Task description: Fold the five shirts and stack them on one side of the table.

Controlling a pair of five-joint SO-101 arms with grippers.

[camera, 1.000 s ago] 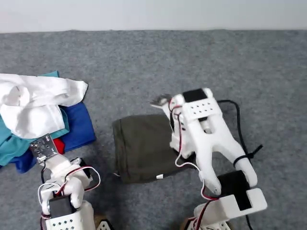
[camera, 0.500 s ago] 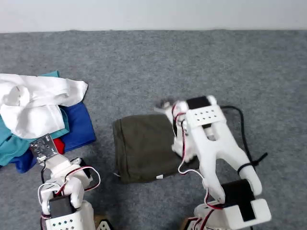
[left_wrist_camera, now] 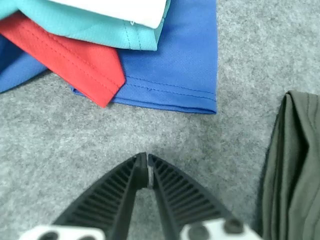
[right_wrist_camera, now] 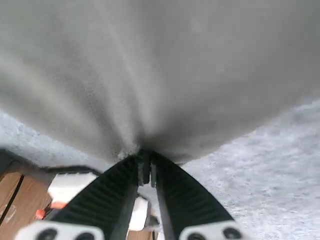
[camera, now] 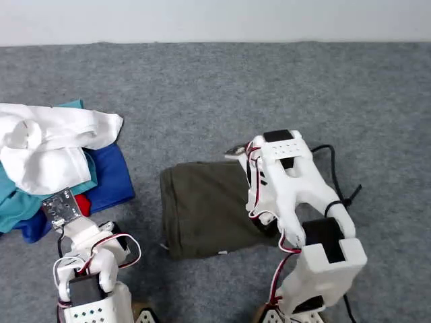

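Note:
A folded olive shirt (camera: pixel 202 205) lies mid-table on the grey carpet. My right gripper (camera: pixel 237 151) is at its near right corner; in the right wrist view the gripper (right_wrist_camera: pixel 144 167) is shut, with the shirt's cloth (right_wrist_camera: pixel 160 75) bunched at the tips. At the left edge sits a pile: a crumpled white shirt (camera: pixel 47 145) on a teal one (camera: pixel 13 202), a red one (camera: pixel 82 204) and a blue one (camera: pixel 111 175). My left gripper (left_wrist_camera: pixel 148 165) is shut and holds nothing, just short of the blue shirt's hem (left_wrist_camera: pixel 170 95), with the red shirt's corner (left_wrist_camera: pixel 95 80) beside it.
Grey carpet (camera: pixel 202 87) covers the table up to the white back wall (camera: pixel 215 20). A black cable (camera: pixel 335 178) trails to the right of the right arm. The olive shirt's edge (left_wrist_camera: pixel 295 165) shows in the left wrist view.
The right arm has drawn back toward its base and folded up, its gripper shifting slightly nearer and rightward at the olive shirt's corner. The left arm and the pile are unchanged.

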